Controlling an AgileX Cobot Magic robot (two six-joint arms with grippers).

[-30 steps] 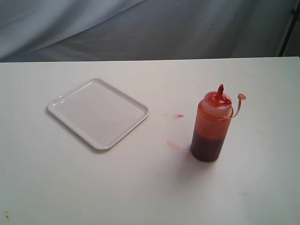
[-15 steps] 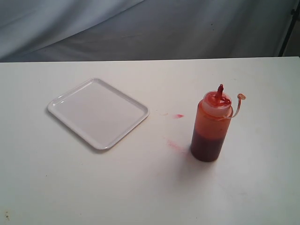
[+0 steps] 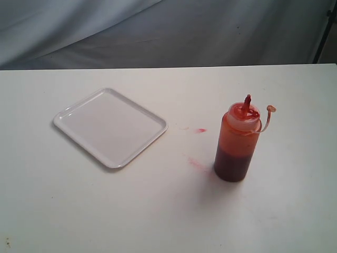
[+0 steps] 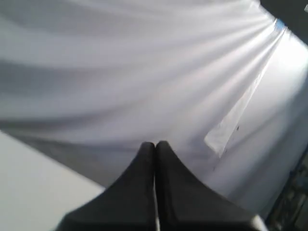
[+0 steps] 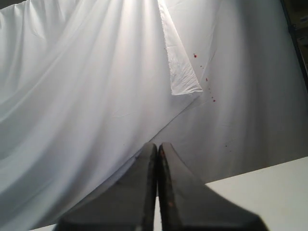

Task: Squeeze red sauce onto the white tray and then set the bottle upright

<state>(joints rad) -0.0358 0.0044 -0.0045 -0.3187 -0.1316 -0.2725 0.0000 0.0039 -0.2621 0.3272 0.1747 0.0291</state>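
1. Our left gripper [image 4: 155,147] and right gripper [image 5: 157,147] sit pressed together, empty.
2. The bottle [image 3: 237,145] stands upright, apart from the bare white tray [image 3: 110,126].
3. We open the left one, then grasp mid-body, clear of the tether [image 3: 266,119].

Soft, even light fills the exterior view; the bottle [image 3: 237,142] casts a faint shadow toward 7 o'clock on the surface [image 3: 158,216]. The left wrist view looks soft, the cloth [image 5: 96,96] glaring bright, the dark fingers [image 4: 137,187] out of focus

Left end effector [image 4: 155,144] with dark tapered fingers, right end effector [image 5: 158,146] alike, seemingly matte
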